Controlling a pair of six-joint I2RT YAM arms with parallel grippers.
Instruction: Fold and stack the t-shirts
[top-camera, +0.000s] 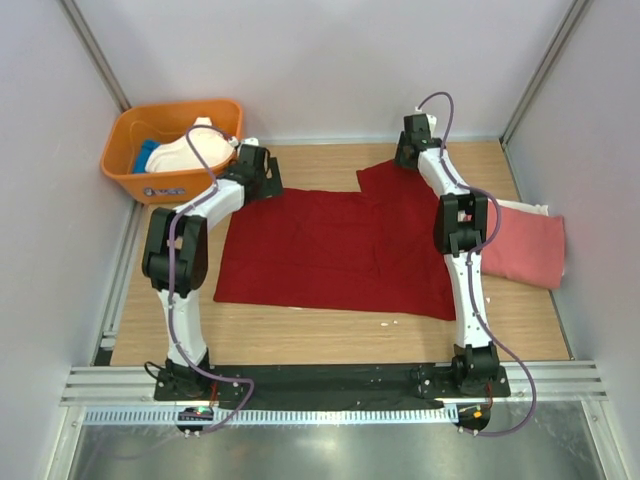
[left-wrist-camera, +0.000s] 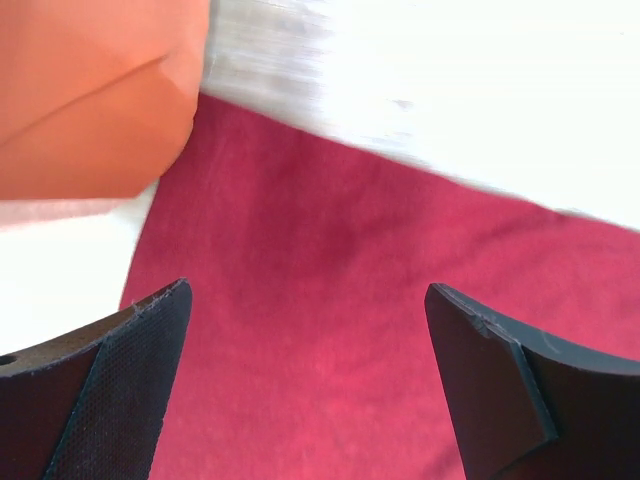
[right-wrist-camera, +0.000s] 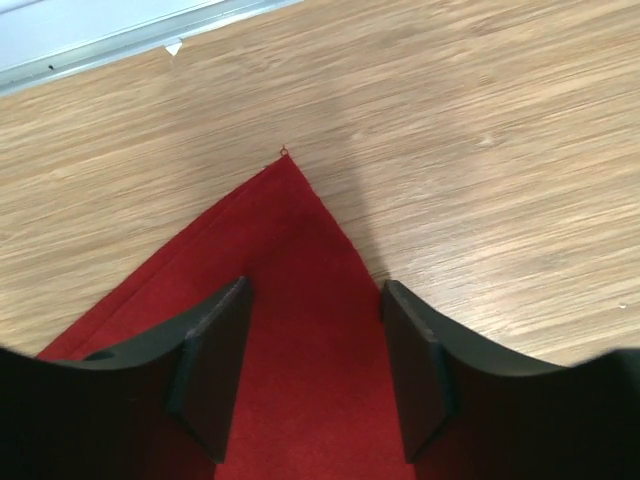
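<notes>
I have the red shirt (top-camera: 340, 250) spread flat across the middle of the worktop (top-camera: 330, 335), with a sleeve jutting out at its far right. My left hand (left-wrist-camera: 308, 300) hangs over the red shirt's far left corner. Its fingers stand wide apart with only flat cloth beneath them (no pinch that I can make out). My right hand (right-wrist-camera: 315, 300) is low over the red shirt's far right tip. Its fingers are apart, one on either side of the point, and the cloth lies loose on the wood, not clamped. The tub (top-camera: 170, 150) sits just beyond the red shirt's far left corner. It holds a pale shirt (top-camera: 195, 150) and a bit of blue cloth (top-camera: 147, 155). A folded pink shirt (top-camera: 525, 245) lies to the right of the red shirt, close beside it.
</notes>
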